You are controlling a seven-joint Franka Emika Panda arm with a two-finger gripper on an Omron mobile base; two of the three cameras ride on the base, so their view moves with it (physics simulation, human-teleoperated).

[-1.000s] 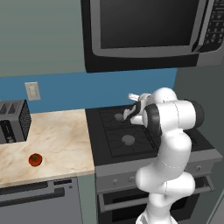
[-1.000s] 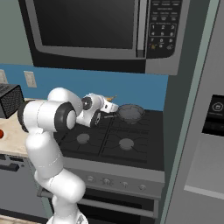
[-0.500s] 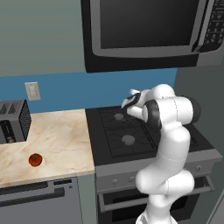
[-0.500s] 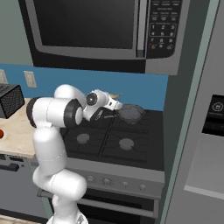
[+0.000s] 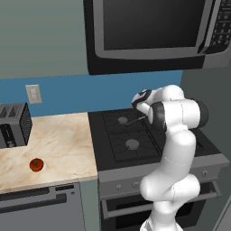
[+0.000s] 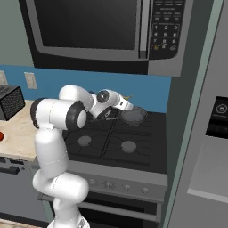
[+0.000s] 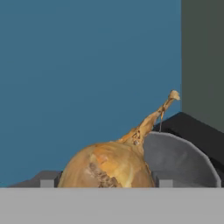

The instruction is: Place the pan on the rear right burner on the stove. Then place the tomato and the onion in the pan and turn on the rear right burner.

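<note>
the onion (image 7: 107, 166) is held in the jaws of the gripper (image 6: 126, 103), which has been carried from mid-stove to just above the pan (image 6: 133, 116) on the rear right burner, so release is judged next, while the tomato (image 5: 36, 164) lies on the worktop (image 5: 54, 140).

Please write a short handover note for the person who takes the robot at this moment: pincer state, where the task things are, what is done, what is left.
Pincer: shut on the onion, held at the pan's near edge.
Pan: sits on the rear right burner of the stove; done.
Tomato: on the counter, near the toaster; not yet moved.
Left: release the onion into the pan, fetch the tomato, place it in the pan, turn on the rear right burner.
</note>
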